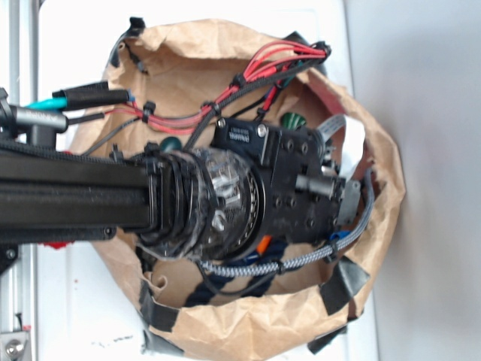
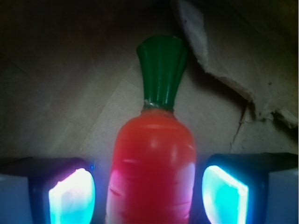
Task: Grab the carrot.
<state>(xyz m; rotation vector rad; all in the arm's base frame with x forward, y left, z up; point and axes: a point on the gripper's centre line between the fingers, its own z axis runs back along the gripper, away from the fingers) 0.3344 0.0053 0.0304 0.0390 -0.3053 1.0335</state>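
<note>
The carrot (image 2: 154,158), glossy orange with a dark green stem top (image 2: 161,70), lies on brown paper and fills the middle of the wrist view, stem pointing away. My gripper (image 2: 149,196) is open and straddles its thick body. The left pad (image 2: 72,198) and the right pad (image 2: 224,196) glow cyan on either side, each with a narrow gap to the carrot. In the exterior view the gripper (image 1: 316,188) is down inside a paper bag (image 1: 248,323). Only a small orange sliver of the carrot (image 1: 263,244) shows below the wrist.
The bag's crumpled brown walls ring the arm closely, patched with black tape (image 1: 342,282). Dark green toy pieces (image 1: 291,120) peek out beside the wrist, and a navy rope (image 1: 225,269) lies under it. A torn paper flap (image 2: 219,51) hangs at the wrist view's upper right.
</note>
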